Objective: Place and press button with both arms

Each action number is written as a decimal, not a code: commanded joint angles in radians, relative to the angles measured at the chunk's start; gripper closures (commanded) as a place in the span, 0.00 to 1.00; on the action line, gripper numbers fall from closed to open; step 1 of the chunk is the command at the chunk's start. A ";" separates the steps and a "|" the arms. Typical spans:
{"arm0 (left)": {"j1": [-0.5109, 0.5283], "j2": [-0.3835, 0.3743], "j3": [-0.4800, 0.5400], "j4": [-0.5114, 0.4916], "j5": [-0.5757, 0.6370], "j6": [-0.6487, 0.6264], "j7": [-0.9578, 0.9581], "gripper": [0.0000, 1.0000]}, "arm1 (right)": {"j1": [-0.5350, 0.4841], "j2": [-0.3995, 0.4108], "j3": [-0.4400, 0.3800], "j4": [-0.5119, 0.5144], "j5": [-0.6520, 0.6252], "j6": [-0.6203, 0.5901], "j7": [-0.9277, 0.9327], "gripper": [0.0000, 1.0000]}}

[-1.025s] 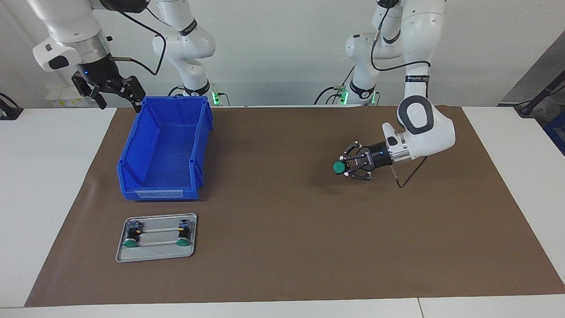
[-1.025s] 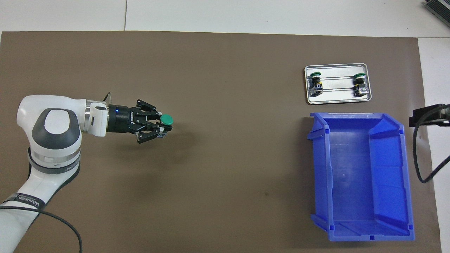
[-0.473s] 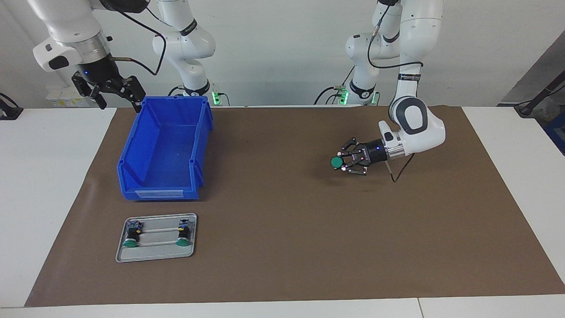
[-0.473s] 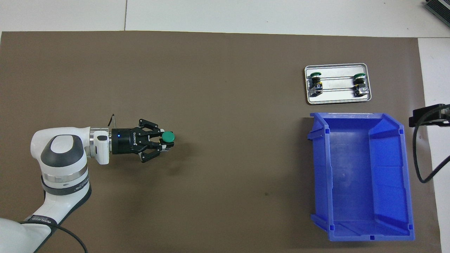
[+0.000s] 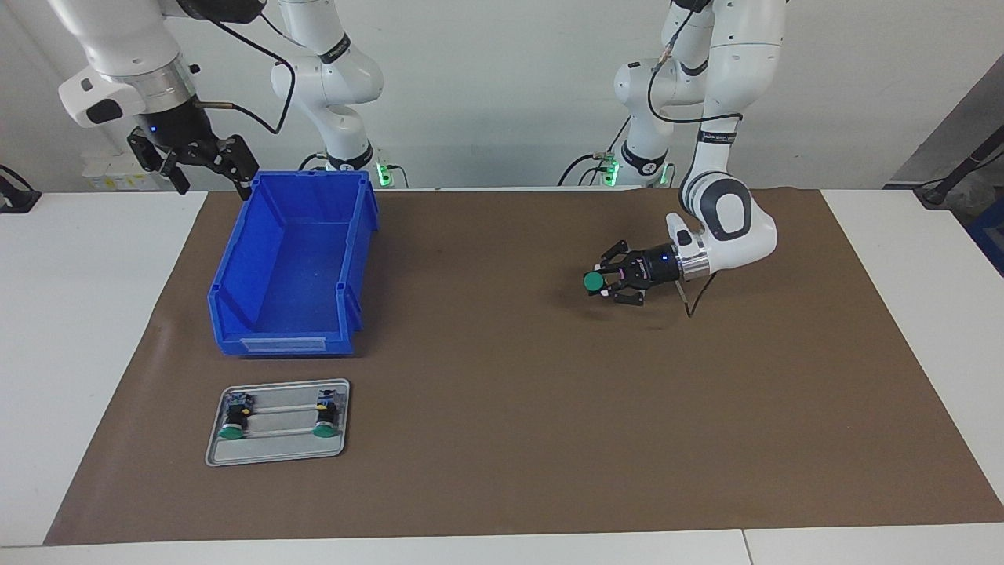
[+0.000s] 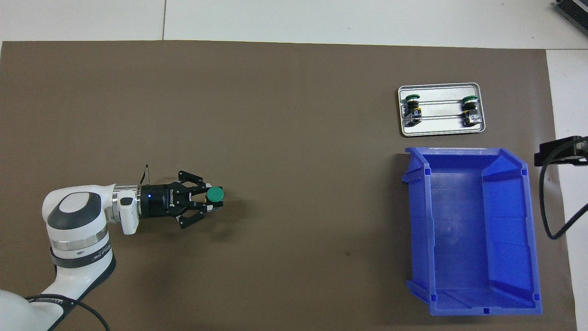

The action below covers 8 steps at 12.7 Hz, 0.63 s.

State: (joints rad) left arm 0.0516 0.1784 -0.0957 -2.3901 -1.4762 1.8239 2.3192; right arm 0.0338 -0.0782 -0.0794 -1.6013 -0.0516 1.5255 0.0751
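My left gripper (image 5: 605, 284) is shut on a button (image 5: 593, 281) with a round green cap. It holds the button upright, low over the brown mat, toward the left arm's end of the table. The overhead view shows the same gripper (image 6: 210, 203) and cap (image 6: 214, 195). The button does not touch the mat. My right gripper (image 5: 196, 161) waits open and empty in the air by the blue bin's (image 5: 282, 341) corner nearest the robots. Only a black part of it (image 6: 558, 152) shows in the overhead view.
A small metal tray (image 5: 278, 449) with two more green-capped buttons (image 5: 232, 420) (image 5: 325, 416) lies farther from the robots than the empty blue bin. Both also show in the overhead view, the tray (image 6: 441, 132) and the bin (image 6: 419, 220). Brown mat lies between the bin and the left gripper.
My left gripper has carried the button lower and nearer to the robots, with the wrist drawn back. The right arm, bin and tray have not moved.
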 commanded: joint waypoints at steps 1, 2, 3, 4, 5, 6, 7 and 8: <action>0.016 -0.022 -0.006 -0.064 -0.036 -0.035 0.098 0.85 | -0.008 -0.023 0.009 -0.025 0.007 -0.005 0.018 0.00; 0.016 -0.022 -0.004 -0.073 -0.038 -0.040 0.118 0.85 | -0.008 -0.023 0.009 -0.025 0.007 -0.007 0.018 0.00; 0.016 -0.025 -0.004 -0.089 -0.038 -0.046 0.141 0.85 | -0.008 -0.023 0.009 -0.025 0.007 -0.005 0.018 0.00; 0.019 -0.022 -0.003 -0.102 -0.038 -0.060 0.169 0.85 | -0.008 -0.023 0.009 -0.025 0.007 -0.007 0.018 0.00; 0.043 0.001 -0.003 -0.107 -0.038 -0.099 0.210 0.84 | -0.008 -0.023 0.009 -0.025 0.007 -0.005 0.018 0.00; 0.062 0.065 -0.003 -0.097 -0.038 -0.156 0.271 0.84 | -0.008 -0.023 0.009 -0.025 0.007 -0.007 0.018 0.00; 0.059 0.113 -0.001 -0.068 -0.041 -0.179 0.311 0.84 | -0.008 -0.023 0.009 -0.025 0.007 -0.007 0.018 0.00; 0.050 0.116 -0.003 -0.054 -0.056 -0.158 0.312 0.85 | -0.008 -0.023 0.009 -0.025 0.007 -0.007 0.018 0.00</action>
State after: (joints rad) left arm 0.0915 0.2340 -0.0945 -2.4776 -1.4985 1.6954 2.5694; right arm 0.0338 -0.0782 -0.0794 -1.6014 -0.0516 1.5255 0.0751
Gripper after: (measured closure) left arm 0.661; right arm 0.000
